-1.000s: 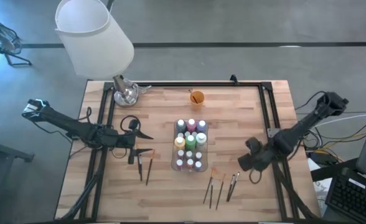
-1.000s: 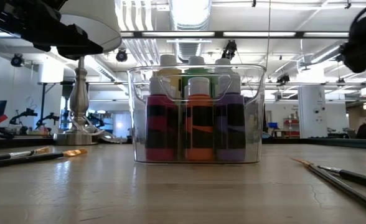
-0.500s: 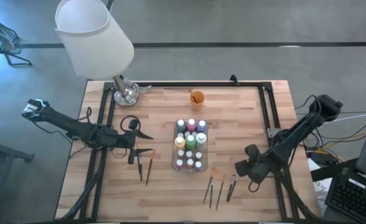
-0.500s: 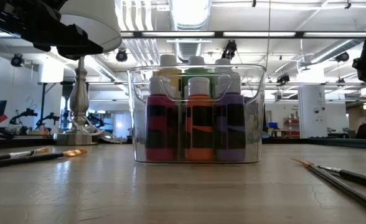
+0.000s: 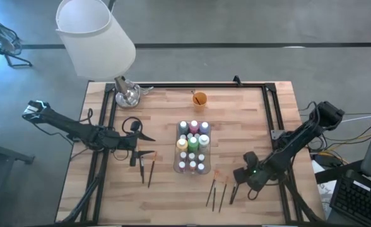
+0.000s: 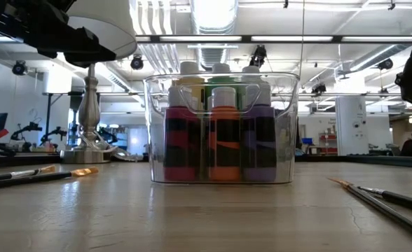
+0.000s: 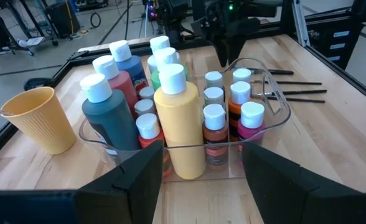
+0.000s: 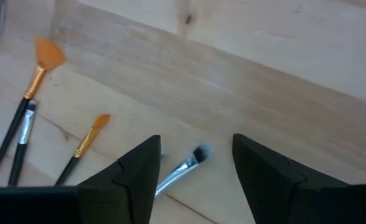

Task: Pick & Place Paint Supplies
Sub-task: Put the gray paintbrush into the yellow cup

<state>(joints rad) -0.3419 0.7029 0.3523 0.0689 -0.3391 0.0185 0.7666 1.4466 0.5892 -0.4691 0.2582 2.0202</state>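
A clear tray (image 5: 178, 165) in the middle of the table holds several paint bottles (image 5: 192, 144) with white and grey caps, also in the left wrist view (image 7: 170, 118). Several paintbrushes (image 5: 220, 190) lie near the front right, two more (image 5: 146, 169) at the front left. My right gripper (image 5: 239, 180) hangs open just above the right-hand brushes, pointing steeply down. In its wrist view its fingers (image 8: 195, 180) stand on either side of a silver-ferruled brush tip (image 8: 192, 158) without touching it. My left gripper (image 5: 151, 139) waits open left of the tray.
A small orange cup (image 5: 199, 98) stands behind the tray. A lamp with a white shade (image 5: 96, 38) and metal base (image 5: 127, 94) occupies the far left corner. A black frame rail (image 5: 274, 113) runs along the table's sides. Bare wood lies in front of the tray.
My right gripper has come down and moved toward the table's near edge and leftward, from beside the right rail to just above the right-hand brushes. The brushes, tray and left arm have stayed where they were.
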